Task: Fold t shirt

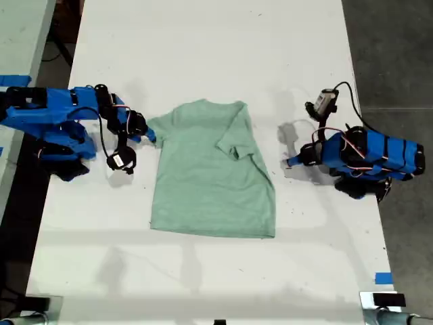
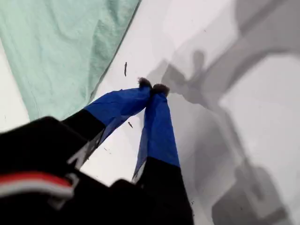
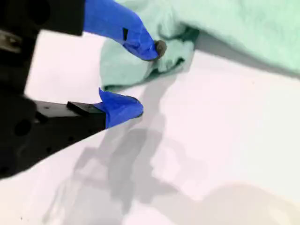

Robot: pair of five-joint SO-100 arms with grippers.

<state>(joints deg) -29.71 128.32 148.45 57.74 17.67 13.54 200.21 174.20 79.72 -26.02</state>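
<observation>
T shirt (image 1: 206, 179) lies flat mid surface (image 1: 223, 47), one sleeve folded in over the body on the exterior view's right side, other sleeve still out toward the exterior view's left. My first gripper (image 2: 153, 88) is closed on nothing, tips touching, over bare surface just beside the shirt's edge. My second gripper (image 3: 140, 77) is open at the sleeve (image 3: 140, 65) on the exterior view's left, one finger on the bunched cloth, the other on the surface.
</observation>
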